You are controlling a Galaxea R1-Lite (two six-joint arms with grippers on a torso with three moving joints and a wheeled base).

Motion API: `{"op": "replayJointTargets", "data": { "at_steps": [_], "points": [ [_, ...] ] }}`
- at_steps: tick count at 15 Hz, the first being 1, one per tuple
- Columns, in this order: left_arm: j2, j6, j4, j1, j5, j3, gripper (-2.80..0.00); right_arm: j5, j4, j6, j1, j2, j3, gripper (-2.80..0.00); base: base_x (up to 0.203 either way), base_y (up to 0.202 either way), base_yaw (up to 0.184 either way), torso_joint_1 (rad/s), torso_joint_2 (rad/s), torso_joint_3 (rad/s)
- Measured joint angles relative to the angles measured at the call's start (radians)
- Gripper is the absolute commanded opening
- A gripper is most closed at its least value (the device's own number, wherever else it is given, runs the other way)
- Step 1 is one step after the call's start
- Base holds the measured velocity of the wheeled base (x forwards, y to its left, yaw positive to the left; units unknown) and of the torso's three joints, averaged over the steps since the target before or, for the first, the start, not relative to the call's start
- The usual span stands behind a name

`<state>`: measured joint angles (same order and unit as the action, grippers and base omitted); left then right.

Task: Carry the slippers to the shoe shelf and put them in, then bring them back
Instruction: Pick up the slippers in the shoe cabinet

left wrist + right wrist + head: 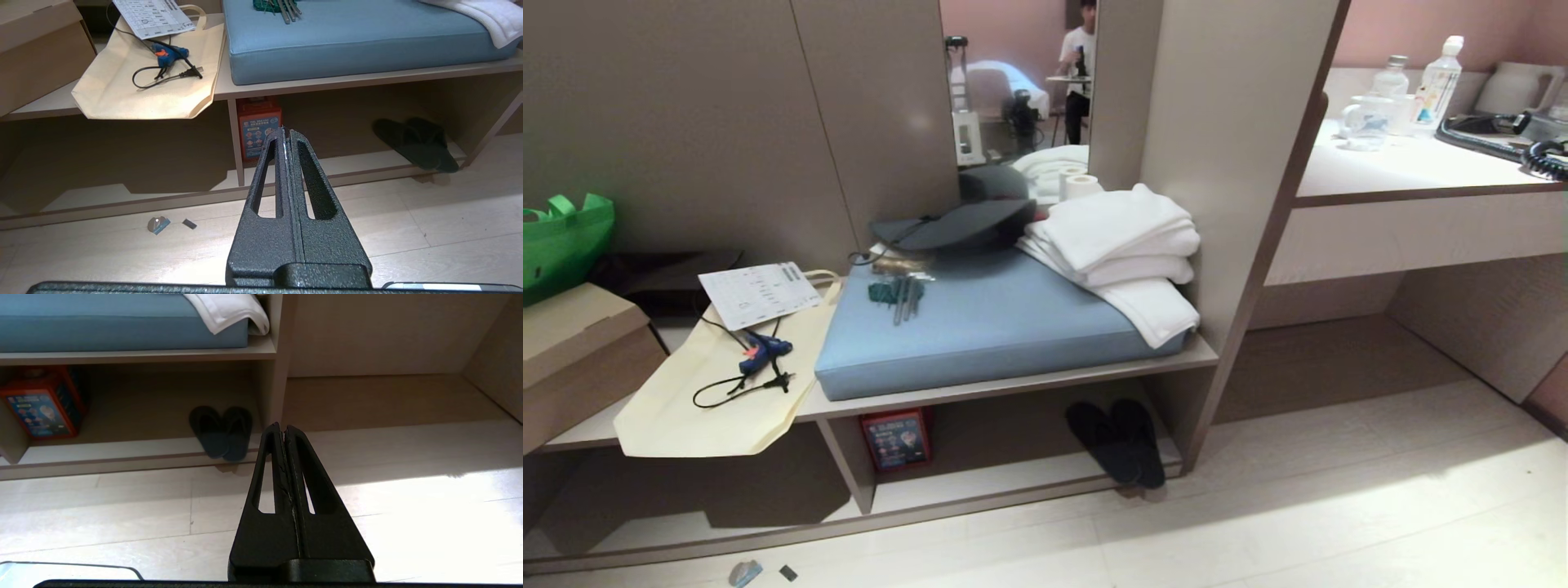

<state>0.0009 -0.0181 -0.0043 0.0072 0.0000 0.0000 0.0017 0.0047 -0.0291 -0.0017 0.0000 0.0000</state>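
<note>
I am making out print on the red box (259, 128) at centre frame and on the paper sheet (760, 294) at left, but I am reading no words on either.

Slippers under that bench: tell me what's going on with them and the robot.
Nothing is being handled. The slippers lie side by side in the shoe shelf, the narrower cubby under the bench, at the other end from a red box. The left pincer and right pincer are both shut and empty, well short of the shelf above the floor.
</note>
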Motion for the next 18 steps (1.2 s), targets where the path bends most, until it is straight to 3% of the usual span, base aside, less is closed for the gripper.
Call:
{"op": "replayJointTargets", "data": {
  "at_steps": [12, 18],
  "points": [
    [0.000, 0.000, 0.000, 0.001, 0.000, 0.000, -2.80, 0.001, 0.000, -0.001, 0.000, 0.000, 0.000, -2.80, 0.000, 0.000, 0.000, 0.000, 0.00, 0.003],
    [0.000, 0.000, 0.001, 0.000, 0.000, 0.000, -2.80, 0.000, 0.000, -0.001, 0.000, 0.000, 0.000, -2.80, -0.001, 0.007, -0.166, 0.002, 0.01, 0.002]
  ]
}}
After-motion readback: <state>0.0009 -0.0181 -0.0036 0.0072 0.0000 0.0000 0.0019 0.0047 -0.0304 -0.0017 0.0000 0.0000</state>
